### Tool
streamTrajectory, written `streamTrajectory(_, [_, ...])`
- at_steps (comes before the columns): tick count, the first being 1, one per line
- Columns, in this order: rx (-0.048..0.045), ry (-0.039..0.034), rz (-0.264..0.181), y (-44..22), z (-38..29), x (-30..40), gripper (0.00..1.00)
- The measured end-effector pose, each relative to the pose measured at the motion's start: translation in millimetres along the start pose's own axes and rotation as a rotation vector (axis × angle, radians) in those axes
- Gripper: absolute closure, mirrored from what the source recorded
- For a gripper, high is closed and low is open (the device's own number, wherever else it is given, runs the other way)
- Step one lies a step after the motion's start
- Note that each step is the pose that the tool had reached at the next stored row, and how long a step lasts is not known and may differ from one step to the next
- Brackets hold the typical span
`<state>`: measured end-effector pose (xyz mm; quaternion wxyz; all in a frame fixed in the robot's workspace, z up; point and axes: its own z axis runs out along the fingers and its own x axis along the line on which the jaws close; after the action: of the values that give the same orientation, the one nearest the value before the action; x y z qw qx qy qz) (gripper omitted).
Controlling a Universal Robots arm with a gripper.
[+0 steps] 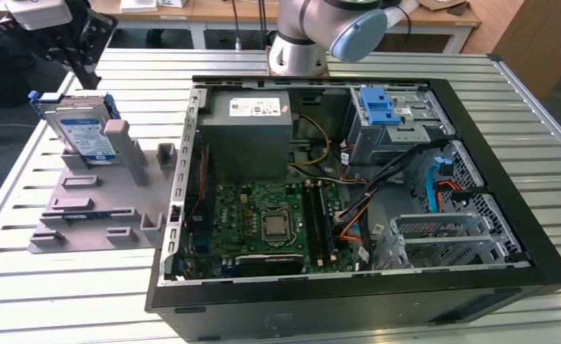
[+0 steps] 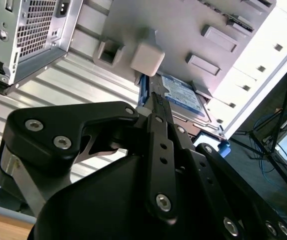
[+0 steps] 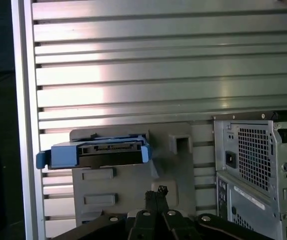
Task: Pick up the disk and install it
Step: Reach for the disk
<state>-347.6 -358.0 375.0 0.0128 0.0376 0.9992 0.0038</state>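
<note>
jaws look closed on nothing; the gripper (image 1: 87, 77) hangs at twelve o'clock of the disk (image 1: 83, 135) in the exterior view. lowered shut, it could knock the disk off its grey fixture (image 1: 89, 215).

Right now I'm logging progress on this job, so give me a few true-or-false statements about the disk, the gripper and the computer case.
1. The disk stands on edge in the grey plate. True.
2. The gripper holds the disk. False: it hangs just above the disk without gripping it.
3. The computer case lies open, with its circuit board showing. True.
4. The disk already sits inside the computer case. False: it is on the grey plate, outside the case on the exterior view's left.
</note>
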Motion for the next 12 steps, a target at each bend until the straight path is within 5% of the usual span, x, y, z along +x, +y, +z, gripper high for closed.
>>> streamTrajectory(12, [0.0,0.0001,0.0,5.3,1.3,36.0,0.89])
